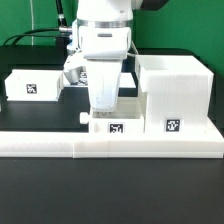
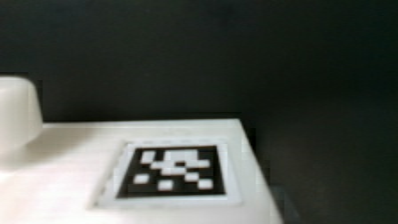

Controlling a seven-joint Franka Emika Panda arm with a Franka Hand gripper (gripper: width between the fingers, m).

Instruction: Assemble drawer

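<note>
The large boxy white drawer shell [image 1: 176, 88] stands at the exterior view's right, its tag [image 1: 174, 126] facing the camera. A small white drawer box [image 1: 116, 127] with a tag sits against the shell's left side. My gripper [image 1: 104, 108] hangs straight down right over or behind this box, its fingers hidden. A second small drawer box [image 1: 30, 85] with a tag lies at the far left. The wrist view shows a white box top [image 2: 71, 150] up close with its tag [image 2: 178, 171] and a rounded white knob [image 2: 15, 115]. No fingers show there.
A long low white L-shaped rail [image 1: 110, 146] runs along the front of the parts. Another tagged white piece [image 1: 70, 74] is partly hidden behind the arm. The table surface [image 1: 40, 190] is black.
</note>
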